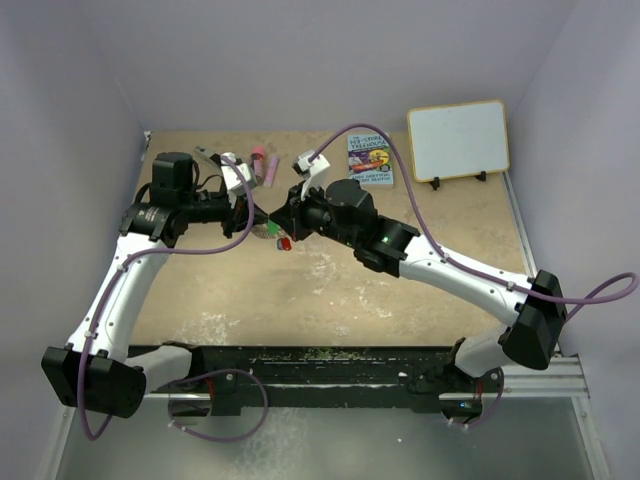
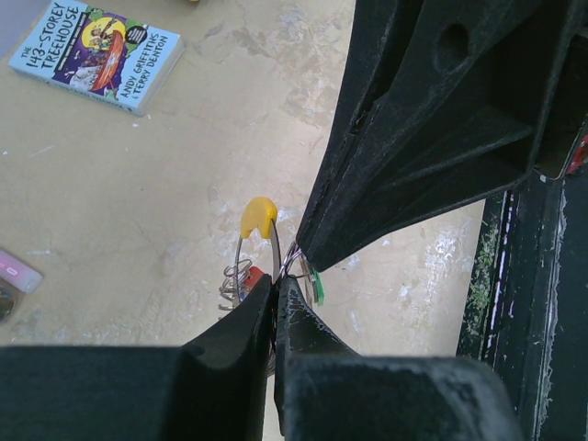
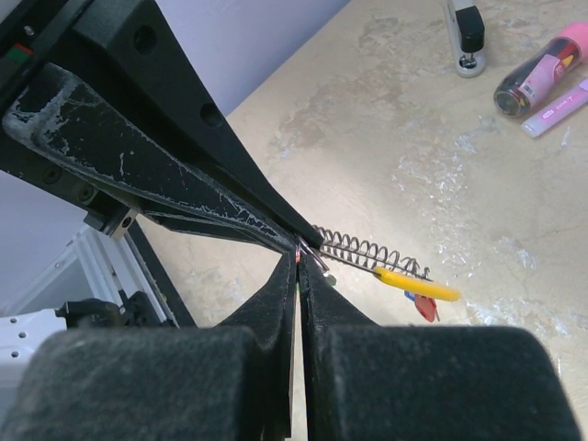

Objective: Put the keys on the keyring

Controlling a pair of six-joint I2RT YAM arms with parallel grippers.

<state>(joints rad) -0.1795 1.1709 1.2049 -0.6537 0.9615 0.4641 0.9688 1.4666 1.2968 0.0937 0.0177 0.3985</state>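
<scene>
From the overhead camera, both white-and-black arms reach over the tan desk [image 1: 330, 290] and bend toward each other. The left tool [image 1: 248, 213] points right and the right tool [image 1: 278, 217] points left, their tips nearly touching. A small green-tagged key [image 1: 272, 231] and a red-tagged key [image 1: 285, 243] show just below that meeting point; whether they hang or lie there I cannot tell. Farther back are a blue paperback book [image 1: 369, 160], a wood-framed white board [image 1: 458, 140], a pink-and-maroon tube [image 1: 258, 155] and a black-and-silver stapler [image 1: 208, 155]. In the left wrist view, the left tool [image 2: 276, 296] is closed, and the thin silver keyring with a yellow stretch [image 2: 258, 216] rises from its tips, the wire running into the closed seam, so it grips the keyring. The right tool [image 2: 301, 259] slants in from the upper right and blocks that whole corner, its tip just beside the ring. The green-tagged key [image 2: 317, 287] hangs under it, and the red-tagged key [image 2: 253, 273] sits by a small wire coil [image 2: 231, 283]. In the right wrist view, the right tool [image 3: 299, 271] is closed to a thin slit, and whether anything is pinched there is hard to make out. The left tool [image 3: 308, 241] enters from the upper left, tip to tip. The keyring [image 3: 413, 283] is seen edge-on, pointing right above the desk, with the red-tagged key [image 3: 424, 308] beneath it.
</scene>
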